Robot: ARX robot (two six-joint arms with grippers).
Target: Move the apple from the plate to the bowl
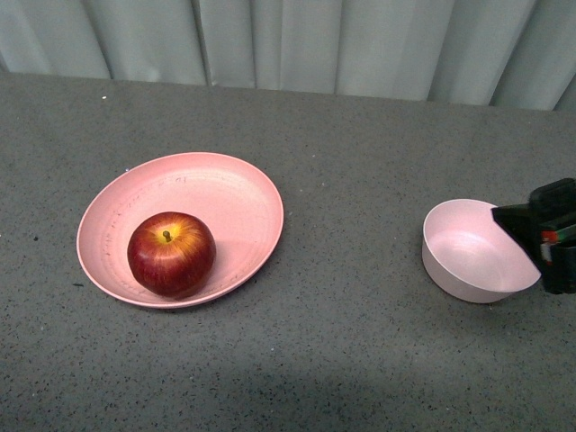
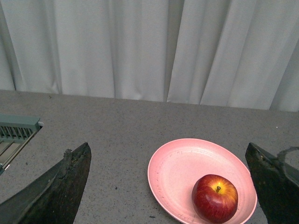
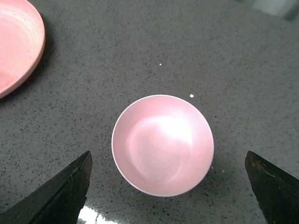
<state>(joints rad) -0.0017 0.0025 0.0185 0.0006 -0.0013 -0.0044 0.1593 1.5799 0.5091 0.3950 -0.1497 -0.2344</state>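
Note:
The dark-red apple (image 1: pixel 171 255) sits upright, stem up, on the near side of the salmon-pink plate (image 1: pixel 225 175) at the table's left. The small pale pink bowl (image 1: pixel 472 252) stands empty at the right. My right gripper (image 1: pixel 545 236) hangs open at the bowl's right rim; in the right wrist view the bowl (image 3: pixel 162 144) lies between and ahead of that gripper's (image 3: pixel 167 158) spread fingers, with the plate's edge (image 3: pixel 18 42) in a corner. My left gripper (image 2: pixel 167 156) is open, out of the front view, with the apple (image 2: pixel 215 198) and plate (image 2: pixel 182 163) ahead between its fingers.
The grey speckled tabletop (image 1: pixel 351 351) runs back to a white curtain (image 1: pixel 315 40). A grey-green slotted object (image 2: pixel 16 133) lies at the table's edge in the left wrist view. A stretch of bare table separates plate and bowl.

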